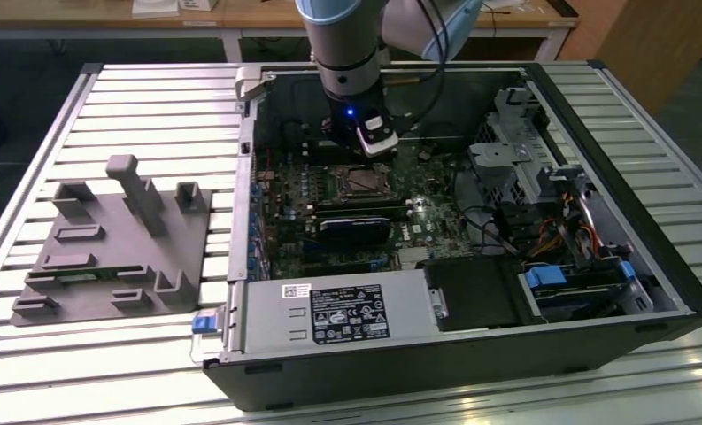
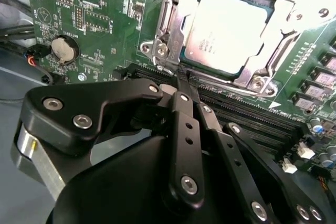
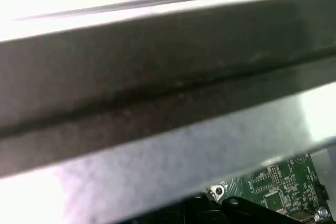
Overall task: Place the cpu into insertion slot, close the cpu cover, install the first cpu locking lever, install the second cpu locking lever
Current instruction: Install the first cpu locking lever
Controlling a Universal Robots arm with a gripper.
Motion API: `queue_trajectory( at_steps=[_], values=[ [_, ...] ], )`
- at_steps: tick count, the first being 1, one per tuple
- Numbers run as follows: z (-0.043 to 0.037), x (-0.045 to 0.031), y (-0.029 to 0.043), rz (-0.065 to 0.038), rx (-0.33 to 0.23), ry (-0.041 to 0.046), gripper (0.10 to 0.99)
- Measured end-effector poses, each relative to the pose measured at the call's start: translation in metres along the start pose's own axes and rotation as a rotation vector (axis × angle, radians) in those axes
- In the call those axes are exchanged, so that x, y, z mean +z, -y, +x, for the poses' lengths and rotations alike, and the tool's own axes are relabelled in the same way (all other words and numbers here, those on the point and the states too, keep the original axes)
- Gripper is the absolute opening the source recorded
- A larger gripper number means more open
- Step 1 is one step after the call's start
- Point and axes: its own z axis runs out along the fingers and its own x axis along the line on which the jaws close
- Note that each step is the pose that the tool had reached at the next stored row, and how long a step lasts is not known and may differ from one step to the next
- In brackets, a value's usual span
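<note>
My black gripper (image 2: 181, 80), fingers pinched together on nothing I can make out, hangs at the 7 o'clock corner of the square silver-rimmed insertion slot (image 2: 168, 51), where the silver cpu (image 2: 226, 30) lies under the thin silver cpu cover (image 2: 286, 22).

exterior view looks down from high, well back, over the open computer case (image 1: 469, 221); both wrist views sit close, sharing the green motherboard (image 2: 100, 19) with it.

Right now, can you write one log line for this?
cpu: in insertion slot | cpu cover: closed | hand: shut, at slot corner
</note>
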Motion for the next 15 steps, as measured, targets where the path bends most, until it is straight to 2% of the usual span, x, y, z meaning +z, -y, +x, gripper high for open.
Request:
queue_trajectory(
  at_steps=[5, 13, 15],
  values=[
    [-0.0004, -0.002, -0.0004, 0.0, 0.0, 0.0001, 0.106],
    [-0.0033, -0.0179, -0.0037, -0.001, 0.0, 0.0019, 0.106],
    [-0.0036, -0.0196, -0.0041, -0.001, 0.0, 0.0024, 0.106]
  ],
)
